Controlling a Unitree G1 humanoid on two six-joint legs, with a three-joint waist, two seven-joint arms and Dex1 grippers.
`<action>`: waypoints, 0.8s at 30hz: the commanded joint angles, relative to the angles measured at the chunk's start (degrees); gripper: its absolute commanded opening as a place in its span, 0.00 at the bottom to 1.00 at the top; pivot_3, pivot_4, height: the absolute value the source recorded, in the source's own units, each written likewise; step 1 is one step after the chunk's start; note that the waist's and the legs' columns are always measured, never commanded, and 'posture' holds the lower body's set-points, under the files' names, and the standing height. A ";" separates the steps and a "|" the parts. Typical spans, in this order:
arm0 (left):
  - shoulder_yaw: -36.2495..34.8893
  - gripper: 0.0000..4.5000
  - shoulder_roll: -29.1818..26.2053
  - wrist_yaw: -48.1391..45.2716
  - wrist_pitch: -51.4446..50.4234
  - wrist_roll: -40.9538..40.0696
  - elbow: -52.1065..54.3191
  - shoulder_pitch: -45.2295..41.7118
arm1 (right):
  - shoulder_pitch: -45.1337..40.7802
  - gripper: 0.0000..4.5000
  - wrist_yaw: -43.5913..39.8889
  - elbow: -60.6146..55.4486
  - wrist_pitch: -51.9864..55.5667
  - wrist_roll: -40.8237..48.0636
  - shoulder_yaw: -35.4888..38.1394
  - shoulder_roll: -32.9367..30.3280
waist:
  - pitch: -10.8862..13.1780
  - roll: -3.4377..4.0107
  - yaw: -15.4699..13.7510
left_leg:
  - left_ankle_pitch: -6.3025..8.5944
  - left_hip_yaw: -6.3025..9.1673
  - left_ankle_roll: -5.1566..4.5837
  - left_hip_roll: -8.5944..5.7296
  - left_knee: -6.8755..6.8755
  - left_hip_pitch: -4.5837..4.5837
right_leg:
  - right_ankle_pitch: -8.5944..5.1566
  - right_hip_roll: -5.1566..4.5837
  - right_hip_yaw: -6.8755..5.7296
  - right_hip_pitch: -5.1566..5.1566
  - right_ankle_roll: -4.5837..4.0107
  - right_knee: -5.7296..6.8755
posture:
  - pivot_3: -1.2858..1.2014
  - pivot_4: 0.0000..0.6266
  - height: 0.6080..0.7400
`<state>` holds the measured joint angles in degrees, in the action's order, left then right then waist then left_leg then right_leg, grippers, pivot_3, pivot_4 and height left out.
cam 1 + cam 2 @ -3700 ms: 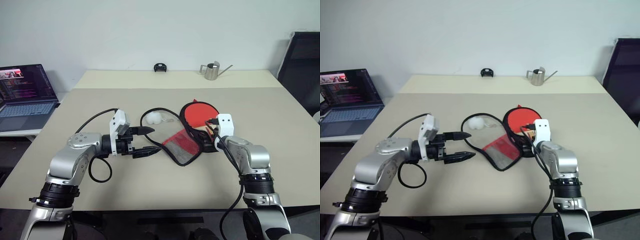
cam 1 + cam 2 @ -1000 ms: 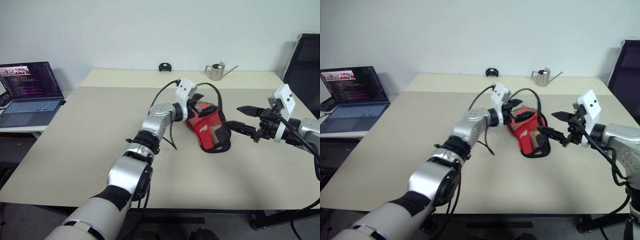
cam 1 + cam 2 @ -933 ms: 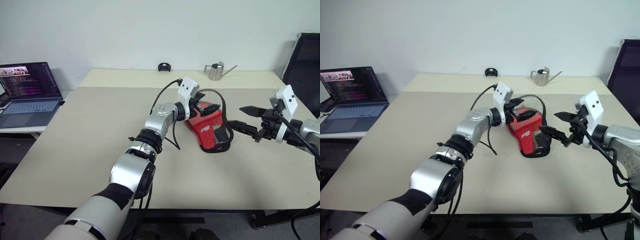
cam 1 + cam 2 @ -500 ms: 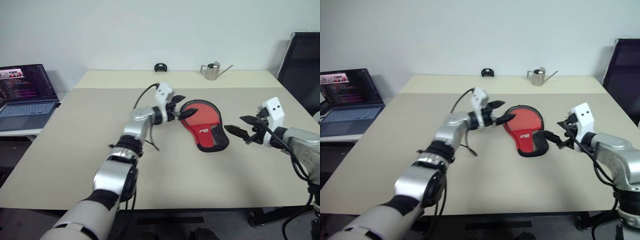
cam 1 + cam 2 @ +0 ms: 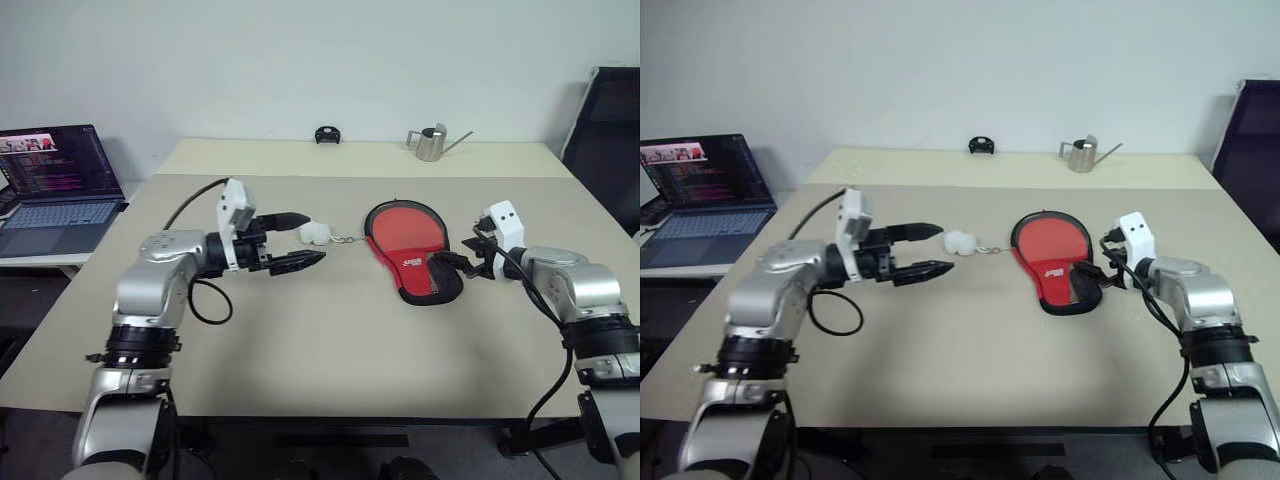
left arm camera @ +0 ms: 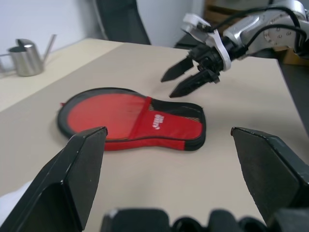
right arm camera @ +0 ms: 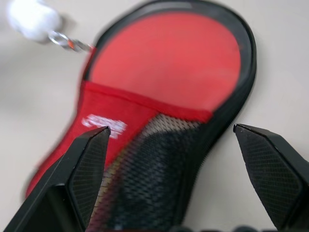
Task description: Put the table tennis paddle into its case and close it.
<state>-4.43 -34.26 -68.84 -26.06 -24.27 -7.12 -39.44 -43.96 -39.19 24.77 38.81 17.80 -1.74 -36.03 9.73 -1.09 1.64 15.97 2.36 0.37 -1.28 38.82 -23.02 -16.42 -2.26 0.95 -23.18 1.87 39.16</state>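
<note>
- The case [image 5: 412, 252] lies flat on the table [image 5: 330, 340], red face up, with its white logo [image 7: 103, 123] and black mesh pocket [image 7: 159, 183] showing; the mesh end sits just in front of the right gripper [image 5: 452, 264], and the round end points away from it.
- The right gripper stands wide open and holds nothing; its fingertips are just beside the narrow mesh end of the case, and whether they touch it I cannot tell.
- The left gripper [image 5: 290, 240] is also spread wide and empty, well apart from the case; a small white keyring charm [image 5: 316, 233] lies between it and the round end, joined to the case by a ring.
- The table tennis paddle itself cannot be made out; the case lies filled out to a paddle shape, so it is probably inside, but that is a judgement.
- Handling, as I judge it: the case is light, soft fabric with a stiffer black edging, so it will slide on the smooth table when pushed and buckle if pinched in the middle.
- With a rigid paddle inside it should keep its shape better than when empty.
- Best hold: the right gripper pins the mesh end at the edging, where the fabric is firmest.
- The left gripper can then take the white charm or its ring, likely the zip pull, which is small and may slip.
</note>
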 commanded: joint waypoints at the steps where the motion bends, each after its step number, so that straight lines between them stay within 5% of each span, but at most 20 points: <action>1: -1.91 1.00 -1.65 1.88 -1.32 -2.01 4.46 0.35 | -3.66 1.00 -1.33 7.30 -5.51 -3.53 -0.86 1.18 | 0.00 0.00 0.07 | 0.00 0.00 0.00 0.00 0.00 0.00 | 0.00 0.00 0.00 0.00 0.00 0.02 | 0.52 0.24 1.00; 20: -1.02 1.00 -3.25 4.58 -2.03 -3.35 6.78 0.71 | -15.15 1.00 -10.63 35.42 -14.06 -14.60 -4.02 8.08 | 0.00 0.00 0.48 | 0.00 -0.08 0.01 0.03 0.00 0.11 | 0.00 0.02 0.06 -0.01 -0.01 0.16 | 0.52 0.24 1.00; 24: -0.96 1.00 -3.46 4.59 -1.87 -3.27 6.88 0.93 | -15.84 0.79 -11.89 37.17 -13.96 -16.24 -4.50 9.19 | -0.01 0.00 0.97 | -0.01 -0.09 0.01 0.03 0.00 0.14 | 0.00 0.02 0.07 -0.01 -0.01 0.20 | 0.52 0.24 1.00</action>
<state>-4.74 -36.70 -64.35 -28.50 -26.75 -2.53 -37.91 -59.91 -49.79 60.54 24.40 3.19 -4.58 -27.87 9.72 -1.09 2.61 15.96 2.28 0.39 -1.25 38.83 -22.88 -16.42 -2.24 1.02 -23.19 1.86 39.38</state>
